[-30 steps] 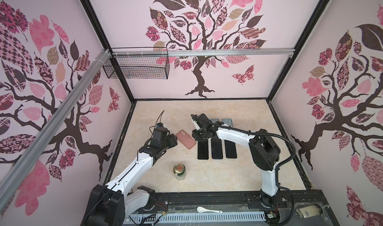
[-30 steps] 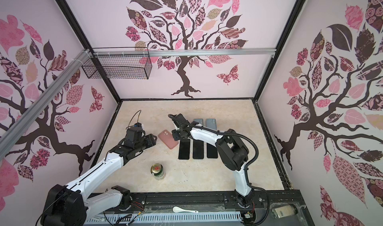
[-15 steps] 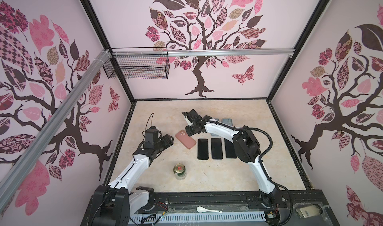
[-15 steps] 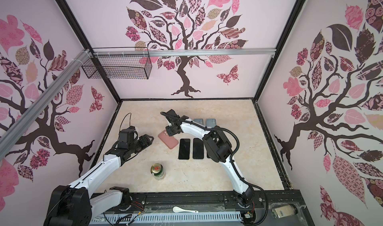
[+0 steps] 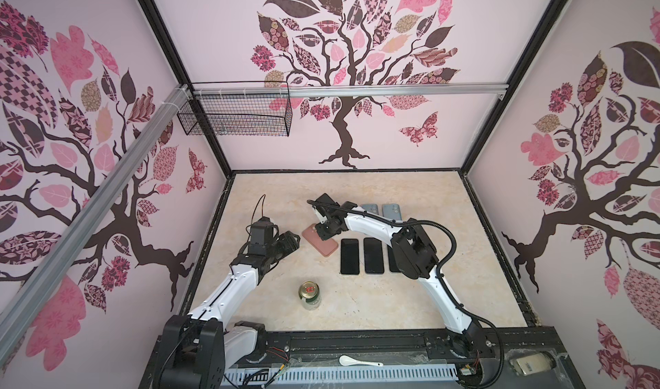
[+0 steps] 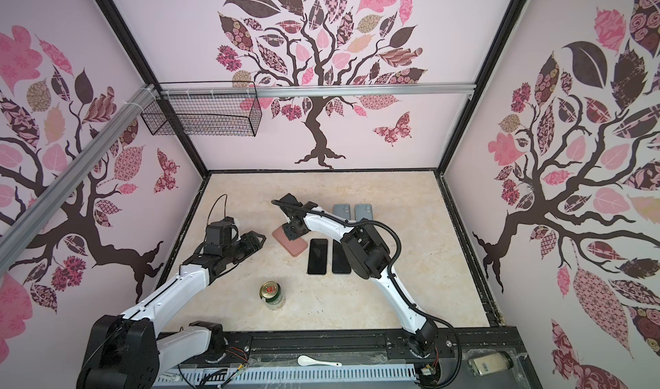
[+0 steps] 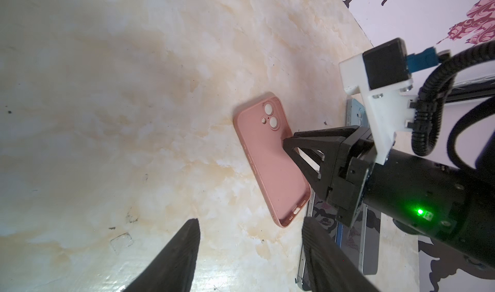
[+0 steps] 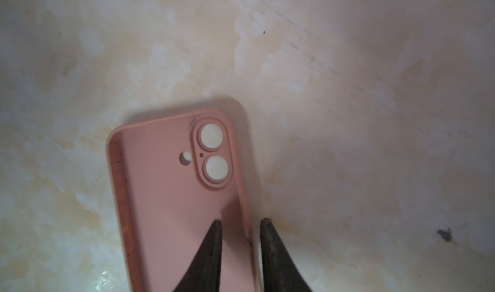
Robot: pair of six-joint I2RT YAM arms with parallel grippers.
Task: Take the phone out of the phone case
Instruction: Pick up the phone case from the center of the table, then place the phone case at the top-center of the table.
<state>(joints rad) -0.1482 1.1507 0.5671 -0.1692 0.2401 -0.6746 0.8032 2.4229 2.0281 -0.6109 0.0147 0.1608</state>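
Observation:
The pink phone case [image 5: 326, 247] [image 6: 294, 248] lies open side up on the marble table and is empty, its camera holes showing the table [image 8: 166, 196]. My right gripper [image 8: 239, 221] [image 5: 323, 232] straddles the case's long side wall, one fingertip inside and one outside, narrowly open with small gaps to the wall. My left gripper [image 7: 251, 221] [image 5: 291, 241] hovers open just left of the case [image 7: 265, 154], holding nothing. Black phones [image 5: 349, 256] [image 5: 373, 255] lie face up in a row right of the case; the right arm hides part of that row.
Two grey-blue phone cases [image 5: 369, 208] [image 5: 391, 210] lie behind the right arm. A green can [image 5: 309, 294] stands near the front centre. A white spoon [image 5: 359, 361] rests on the front rail. A wire basket [image 5: 235, 119] hangs on the back-left wall.
My right gripper swung left from the phone row, came down over the pink case's side wall and narrowed. My left gripper stayed left of the case, opening slightly.

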